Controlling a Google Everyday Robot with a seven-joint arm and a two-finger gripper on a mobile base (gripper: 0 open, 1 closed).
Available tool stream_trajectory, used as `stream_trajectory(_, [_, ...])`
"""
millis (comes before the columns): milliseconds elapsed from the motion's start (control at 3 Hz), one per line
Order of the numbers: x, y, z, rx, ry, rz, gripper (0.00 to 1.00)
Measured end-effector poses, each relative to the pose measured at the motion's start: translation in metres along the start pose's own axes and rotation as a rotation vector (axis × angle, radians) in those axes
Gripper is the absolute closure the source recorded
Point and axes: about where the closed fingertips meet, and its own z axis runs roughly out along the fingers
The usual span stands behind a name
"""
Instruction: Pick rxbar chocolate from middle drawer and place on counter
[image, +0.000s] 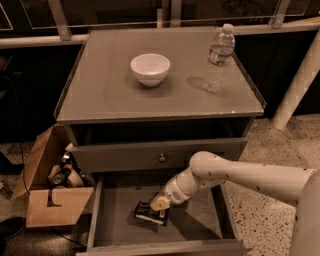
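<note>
Grey counter (115, 100) fills the upper frame, flat top. White arm (250, 175) enters from the right and reaches down and left into the open drawer (117, 220), which sits below a closed drawer front (125, 159) with a round knob (162, 158). Cardboard box (50, 212) is on the floor left of the cabinet, flaps open, clutter inside. Water bottle (219, 57) stands upright on the counter, right rear. White bowl (150, 68) is on the counter, left of the bottle, well apart. Gripper (159, 202) is above the middle of the drawer floor, its tip against the snack bar (146, 214). Bar has a black wrapper. Cannot tell whether the gripper is clamped or released.
</note>
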Motion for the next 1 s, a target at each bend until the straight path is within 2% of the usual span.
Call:
stream_trajectory(667, [-0.016, 0.047, -0.045, 0.011, 0.041, 0.047, 1.0])
stream_trajectory(1000, [-0.029, 0.076, -0.072, 0.032, 0.035, 0.028, 1.0])
